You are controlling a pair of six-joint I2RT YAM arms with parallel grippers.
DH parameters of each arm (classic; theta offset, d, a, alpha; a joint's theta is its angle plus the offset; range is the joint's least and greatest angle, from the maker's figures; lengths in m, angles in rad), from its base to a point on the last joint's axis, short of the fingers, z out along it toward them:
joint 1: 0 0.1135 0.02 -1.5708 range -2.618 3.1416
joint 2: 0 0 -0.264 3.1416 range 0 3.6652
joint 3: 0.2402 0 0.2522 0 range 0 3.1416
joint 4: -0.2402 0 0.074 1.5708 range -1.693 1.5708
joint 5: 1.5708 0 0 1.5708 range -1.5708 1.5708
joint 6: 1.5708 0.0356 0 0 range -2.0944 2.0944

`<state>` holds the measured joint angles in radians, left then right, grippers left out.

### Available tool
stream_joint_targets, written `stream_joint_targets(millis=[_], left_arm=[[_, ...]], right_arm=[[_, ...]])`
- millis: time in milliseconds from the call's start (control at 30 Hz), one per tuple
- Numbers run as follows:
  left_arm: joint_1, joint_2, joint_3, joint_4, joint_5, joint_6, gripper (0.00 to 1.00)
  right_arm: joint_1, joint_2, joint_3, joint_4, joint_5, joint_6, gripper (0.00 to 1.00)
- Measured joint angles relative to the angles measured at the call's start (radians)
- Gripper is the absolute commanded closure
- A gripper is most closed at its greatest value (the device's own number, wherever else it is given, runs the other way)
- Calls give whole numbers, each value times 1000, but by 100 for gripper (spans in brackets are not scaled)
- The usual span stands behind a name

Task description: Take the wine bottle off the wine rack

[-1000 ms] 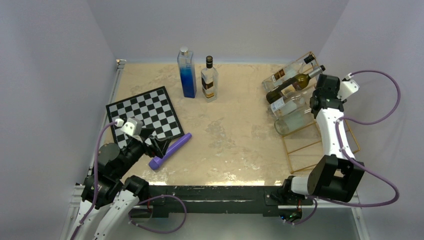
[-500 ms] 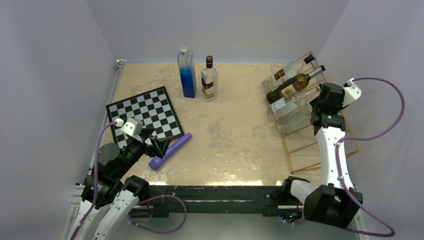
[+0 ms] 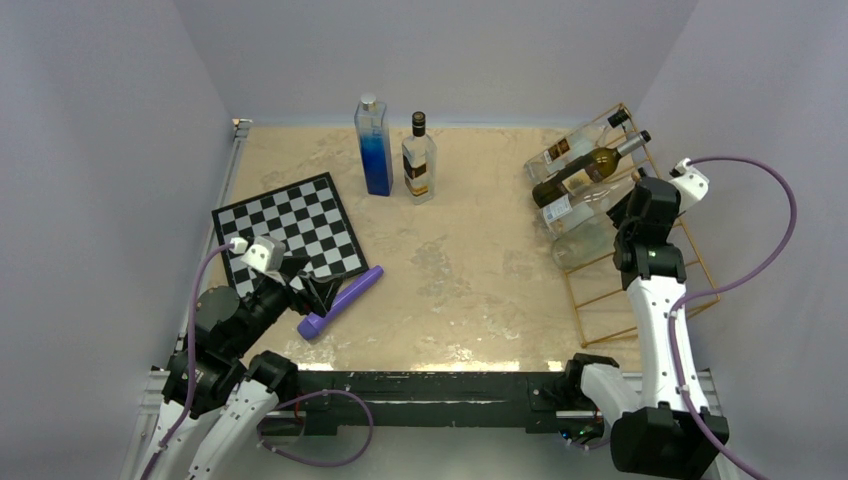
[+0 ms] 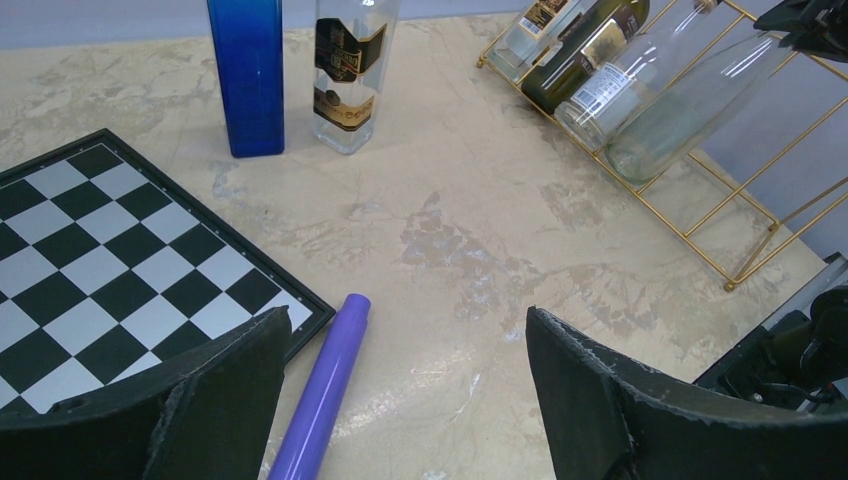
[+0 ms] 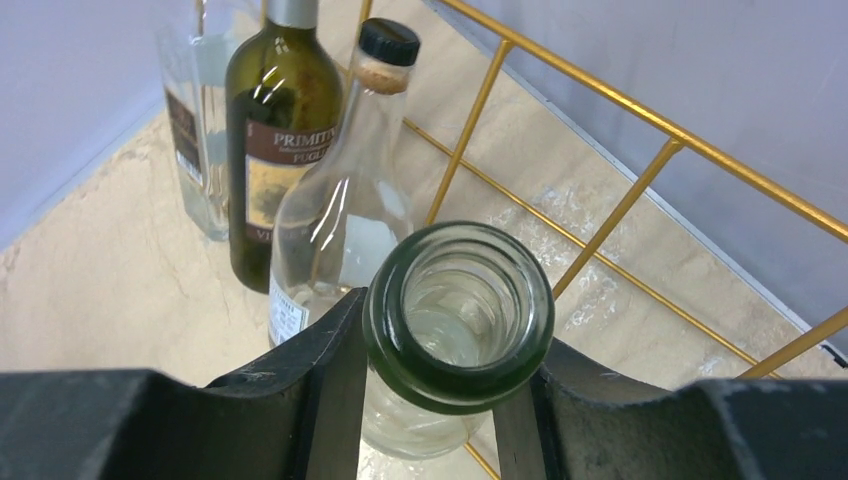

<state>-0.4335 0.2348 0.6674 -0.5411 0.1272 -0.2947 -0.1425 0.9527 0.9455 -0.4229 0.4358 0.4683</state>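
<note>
Right fingers [image 5: 330, 370] are clamped on the open mouth of the wine bottle [image 5: 458, 315], which lies slanted in the wine rack [image 5: 610, 218] by the counter's far right corner. Its base points down toward the counter's middle and its neck rises toward the right edge, so I'd say the pull must run along that slant. The right arm stands tall, wrist sighting down the neck, while the left fingers [image 4: 215, 400] gape wide at the near left corner, well apart.

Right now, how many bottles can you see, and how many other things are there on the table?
Racked bottles: 4
Standing bottles: 2
Chessboard: 1
Purple tube: 1
Wine rack: 1
Total: 9
</note>
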Motion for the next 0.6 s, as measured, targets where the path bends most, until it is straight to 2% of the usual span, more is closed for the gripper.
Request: stream_joint_targets(millis=[467, 600], left_arm=[[0, -3, 0, 0, 7, 0, 9], [0, -5, 0, 0, 7, 0, 9]], right_arm=[[188, -119, -92, 70, 45, -123, 100], [275, -123, -97, 102, 58, -182, 100]])
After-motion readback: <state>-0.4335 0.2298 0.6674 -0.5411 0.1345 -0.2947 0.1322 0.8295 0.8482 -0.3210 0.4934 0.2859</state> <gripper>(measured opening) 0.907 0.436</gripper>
